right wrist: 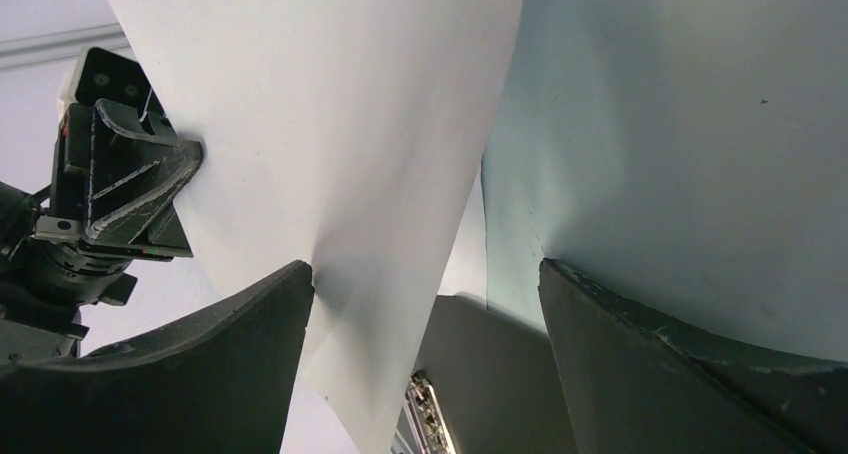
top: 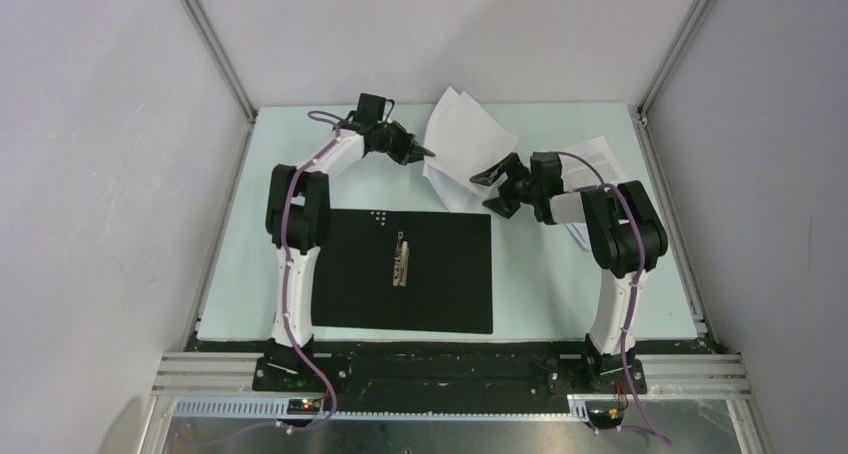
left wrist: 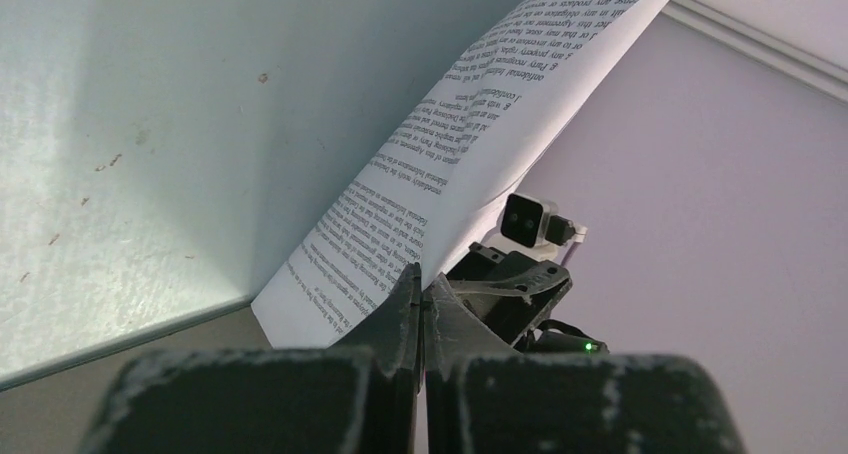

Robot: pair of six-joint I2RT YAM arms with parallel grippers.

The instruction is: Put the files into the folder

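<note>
The folder (top: 440,284) lies open on the table, black inside up, with a metal clip (top: 402,262) at its middle. My left gripper (top: 428,154) is shut on the edge of a white printed sheet (top: 465,134) and holds it lifted at the back. In the left wrist view the jaws (left wrist: 420,286) pinch that sheet (left wrist: 470,134). My right gripper (top: 490,189) is open at the sheet's other edge. In the right wrist view the sheet's blank side (right wrist: 330,124) rests against one fingertip (right wrist: 290,284), and the jaws stand wide apart. A second set of sheets (top: 598,156) lies under the right arm.
The pale green table (top: 560,294) has metal frame posts at its back corners (top: 245,109) and grey walls around it. The folder's clip (right wrist: 430,424) shows below the right gripper. A black rail (top: 450,349) runs along the near edge.
</note>
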